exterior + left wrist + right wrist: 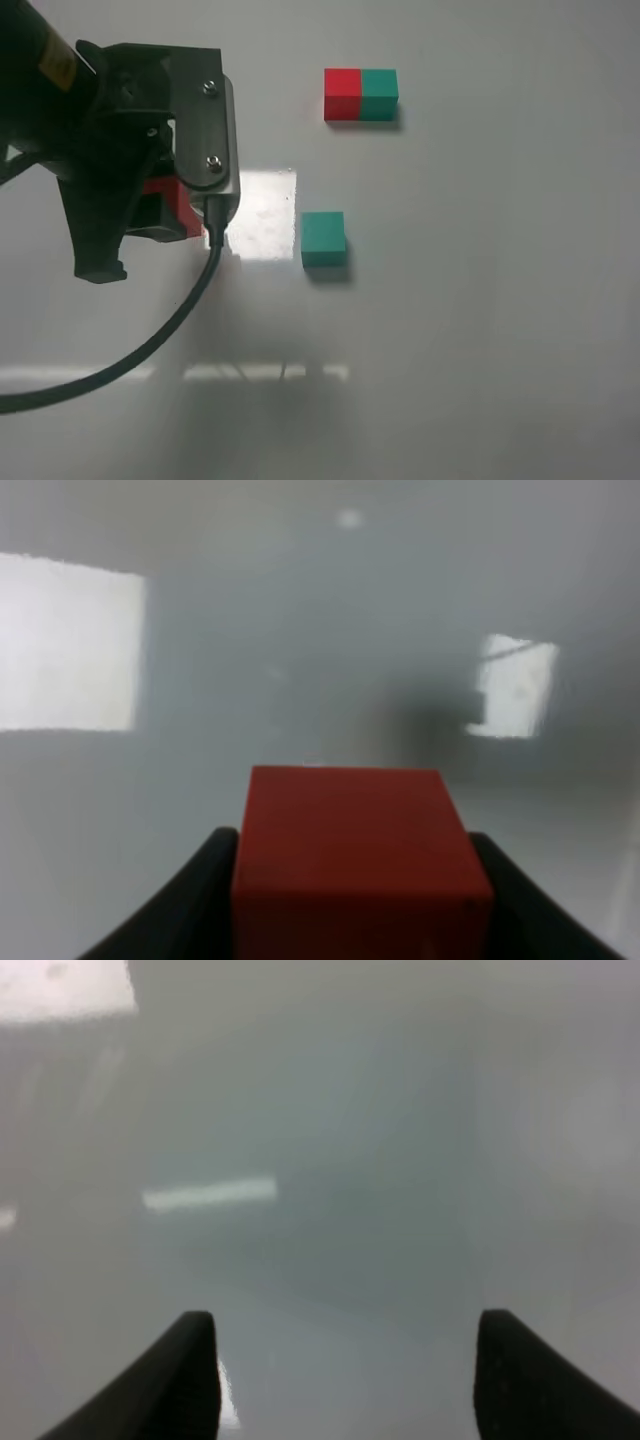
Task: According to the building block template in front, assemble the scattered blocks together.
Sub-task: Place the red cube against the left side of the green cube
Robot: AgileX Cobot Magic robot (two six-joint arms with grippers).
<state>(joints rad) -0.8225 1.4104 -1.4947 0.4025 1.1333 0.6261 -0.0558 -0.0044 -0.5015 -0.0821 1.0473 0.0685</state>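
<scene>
Left gripper clamps its dark fingers on either side of the red cube, the faces pressed flat so the block stays square to the jaws; whether the cube rests on the white table or hangs just above it cannot be told from these views. The teal cube sits alone on the table, off to the side of the held red one, with a bright patch of reflected light between them and no contact yet. At the far edge lies the pattern to copy, the template bar: red half toward the robot's left, teal half toward its right, joined flush; the red cube is already on the matching side of its partner, which is likely why this arm took it.

The right gripper does not show in the overhead view; its wrist camera shows its fingers spread apart over bare table, gripping nothing, seemingly kept clear so the left arm has room.

The job looks about midway: one block in hand, the joining not yet done. The next move would call for sliding the red cube sideways until its face meets the teal cube's, edges lined up as in the bar; a skewed approach could nudge the loose teal block out of line. The arm's black cable trails across the near table, away from both cubes.
</scene>
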